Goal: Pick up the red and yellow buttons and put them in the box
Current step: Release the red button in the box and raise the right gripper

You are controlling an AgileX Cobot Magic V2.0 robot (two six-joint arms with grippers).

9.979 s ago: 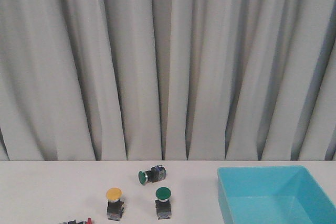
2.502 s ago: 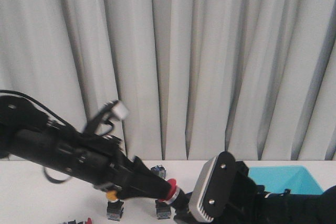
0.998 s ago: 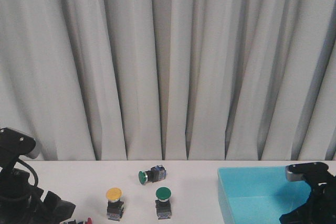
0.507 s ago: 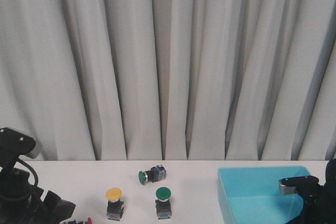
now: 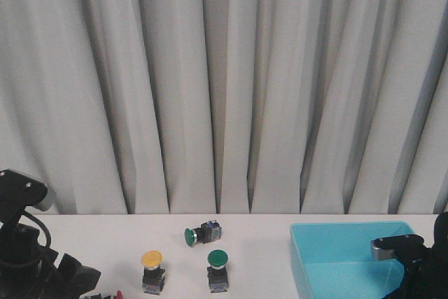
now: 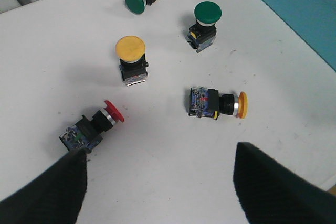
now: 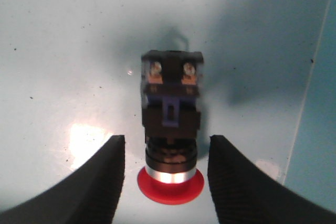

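While a red button lies on the box floor between the spread right fingers, left fingers gape over tabletop buttons.

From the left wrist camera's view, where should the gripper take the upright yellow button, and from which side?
Grip the dark blocky body of the upright yellow button, coming from above with fingers on opposite flat sides. It stands cap-up, and the round cap is wider than the body, so a grip on the cap would likely slip.

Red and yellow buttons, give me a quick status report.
Right gripper open over a red button lying in the box. Left gripper open, empty. One red button, two yellow on table. Nothing blocking.
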